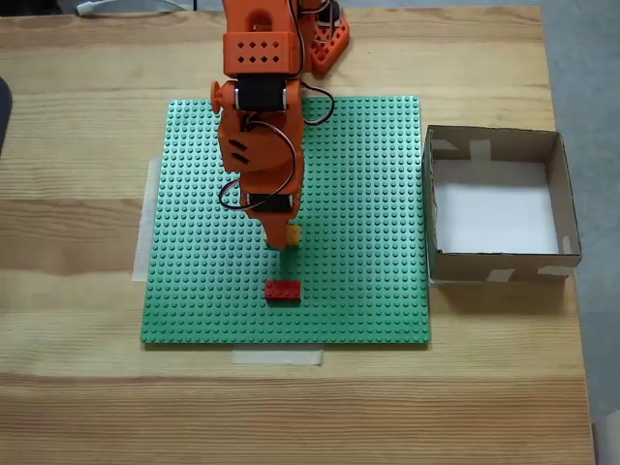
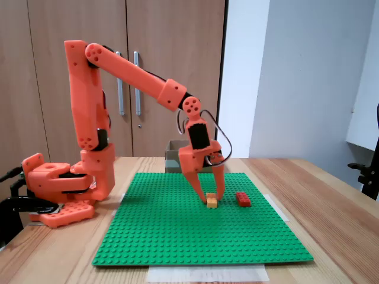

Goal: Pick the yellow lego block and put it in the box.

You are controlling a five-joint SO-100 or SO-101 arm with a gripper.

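The yellow lego block (image 2: pixel 211 202) rests on the green baseplate (image 2: pixel 160 236), just left of the red brick (image 2: pixel 243 199). My orange gripper (image 2: pixel 209 197) points straight down over it and stands open, one finger on each side of the block with a small gap showing. From above, the arm hides most of the block (image 1: pixel 294 233); only its right edge shows beside the gripper (image 1: pixel 283 240). The cardboard box (image 1: pixel 572 208) with its white bottom sits off the baseplate's right edge, and its wall (image 2: pixel 173 155) peeks out behind the arm in the side-on fixed view.
The red brick (image 1: pixel 283 290) lies just in front of the gripper on the baseplate (image 1: pixel 368 194). The arm's orange base (image 2: pixel 59 183) stands at the plate's far side. Pale tape (image 1: pixel 277 356) holds the plate to the wooden table (image 1: pixel 77 145).
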